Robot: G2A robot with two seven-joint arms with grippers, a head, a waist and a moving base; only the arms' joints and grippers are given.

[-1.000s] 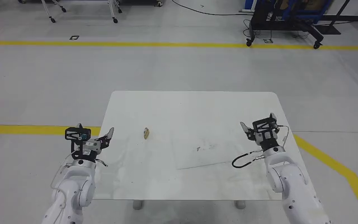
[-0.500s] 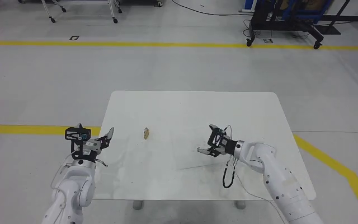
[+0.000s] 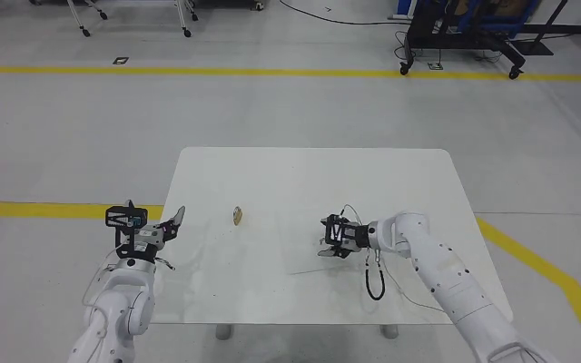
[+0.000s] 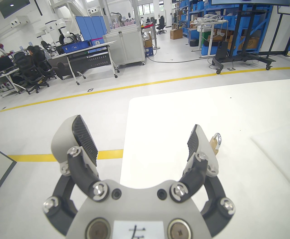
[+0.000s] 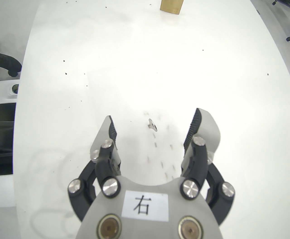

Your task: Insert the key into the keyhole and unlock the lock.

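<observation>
Since the earlier frames the right gripper (image 5: 154,116) has swung inward from the table's right edge. It now hovers over the key (image 5: 153,125), which lies flat on the white table (image 3: 300,172) between the widely spread fingers and touches neither. The left gripper (image 4: 136,124), unmoved at the left edge, is also spread wide and holds nothing. The brass lock (image 3: 237,215) lies left of centre, well apart from the key. Grey floor (image 3: 272,109) with yellow lines (image 3: 272,70) surrounds the table, and blue shelving (image 4: 228,15) stands beyond.
</observation>
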